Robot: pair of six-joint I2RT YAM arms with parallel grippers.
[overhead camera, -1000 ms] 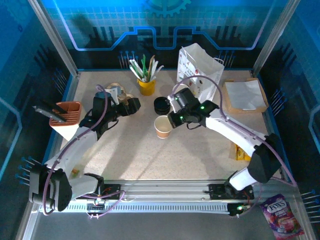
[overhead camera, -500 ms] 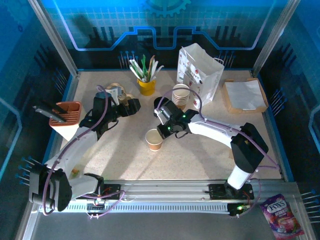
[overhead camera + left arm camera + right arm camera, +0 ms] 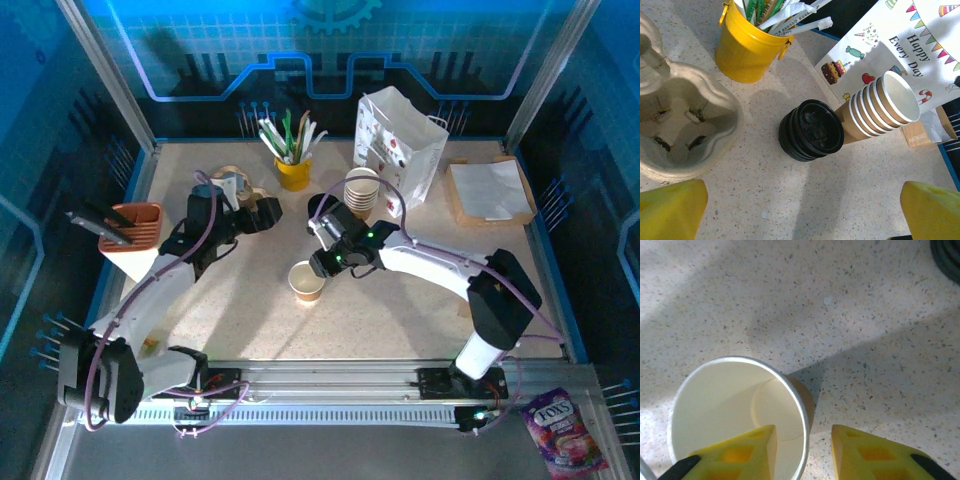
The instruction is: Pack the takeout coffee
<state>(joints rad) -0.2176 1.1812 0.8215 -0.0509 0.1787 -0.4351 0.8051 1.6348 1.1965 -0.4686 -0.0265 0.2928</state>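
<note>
A single lidless brown paper cup (image 3: pixel 306 280) stands upright on the table near the middle, cream inside (image 3: pixel 735 410). My right gripper (image 3: pixel 322 262) straddles its rim (image 3: pixel 802 445): one yellow finger reaches inside the cup, the other stands outside with a gap to the wall, so the jaws are open. My left gripper (image 3: pixel 262 213) hovers wide open over bare table (image 3: pixel 800 215), just short of the stack of black lids (image 3: pixel 811 130). Lidded takeout coffee is out of view. The white paper bag (image 3: pixel 400 150) stands at the back right.
A stack of lidless cups (image 3: pixel 361 192) stands beside the lids (image 3: pixel 321 208). A yellow cup of utensils (image 3: pixel 293 172) and a pulp cup carrier (image 3: pixel 685 125) sit at the back left. An orange holder (image 3: pixel 135 230) is far left, napkins (image 3: pixel 490 190) far right.
My right gripper carried the lidless cup left and toward the near edge, set it on the table, and its jaws have parted. The left arm has not moved.
</note>
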